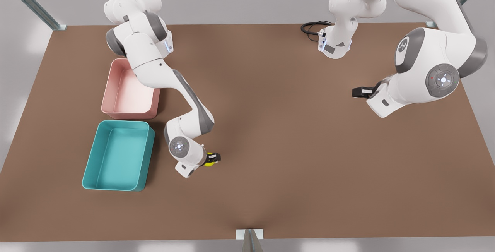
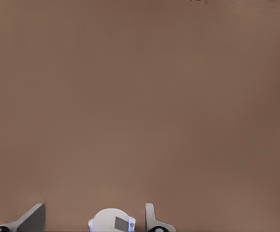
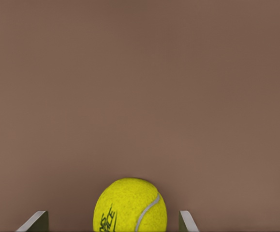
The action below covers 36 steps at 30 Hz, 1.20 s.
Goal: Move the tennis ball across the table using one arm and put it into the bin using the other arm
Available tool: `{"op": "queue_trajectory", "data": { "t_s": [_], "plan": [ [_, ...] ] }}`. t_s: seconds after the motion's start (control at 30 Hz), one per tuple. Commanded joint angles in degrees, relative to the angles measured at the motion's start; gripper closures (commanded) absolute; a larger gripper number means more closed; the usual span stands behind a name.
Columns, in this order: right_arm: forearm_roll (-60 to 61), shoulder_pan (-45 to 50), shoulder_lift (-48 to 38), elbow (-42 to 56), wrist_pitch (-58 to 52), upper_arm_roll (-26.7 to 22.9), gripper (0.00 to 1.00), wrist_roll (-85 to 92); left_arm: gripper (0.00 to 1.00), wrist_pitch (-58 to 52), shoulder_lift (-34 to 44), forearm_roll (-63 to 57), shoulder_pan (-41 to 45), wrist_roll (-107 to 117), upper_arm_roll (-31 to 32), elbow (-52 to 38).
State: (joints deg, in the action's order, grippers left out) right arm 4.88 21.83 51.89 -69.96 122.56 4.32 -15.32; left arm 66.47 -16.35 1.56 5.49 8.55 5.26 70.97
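The tennis ball (image 1: 209,161) is yellow-green and lies low over the brown table (image 1: 294,136), just to the front view's right of the teal bin (image 1: 89,167). My right gripper (image 1: 213,158) straddles it on the arm at the front view's left. In the right wrist view the ball (image 3: 130,205) sits between the open fingers (image 3: 36,221) with a gap on each side. My left gripper (image 1: 355,92), on the arm at the front view's right, hangs above the table far from the ball. Its fingers (image 2: 32,217) stand open with nothing gripped.
A pink bin (image 1: 116,108) stands directly behind the teal one, partly under the right arm's links. A black cable (image 1: 311,27) lies at the back by the other arm's base. Bare tabletop stretches between the two arms.
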Motion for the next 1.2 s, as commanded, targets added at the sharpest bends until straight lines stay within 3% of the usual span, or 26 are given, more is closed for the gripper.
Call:
{"op": "queue_trajectory", "data": {
  "t_s": [0.0,0.97,1.07,1.17],
  "plan": [
    [-1.01,0.14,-0.12,-0.61,2.59,-0.10,0.00,-15.88,0.00,-0.38,0.09,-0.24,-0.04,15.27,0.02,-0.05],
    [-3.12,0.75,4.54,-1.75,5.23,-0.10,0.00,-16.23,0.00,-2.40,-0.44,1.07,-0.83,15.45,0.28,0.22],
    [-3.12,0.75,4.80,-1.58,5.41,-0.10,0.19,-15.62,0.00,-2.40,-0.70,0.99,-0.92,15.54,0.28,0.13],
    [-3.12,0.49,4.80,-0.70,5.41,-0.10,0.23,-15.27,0.00,-2.40,-0.70,0.99,-0.83,15.54,0.28,0.13]
  ]
}}
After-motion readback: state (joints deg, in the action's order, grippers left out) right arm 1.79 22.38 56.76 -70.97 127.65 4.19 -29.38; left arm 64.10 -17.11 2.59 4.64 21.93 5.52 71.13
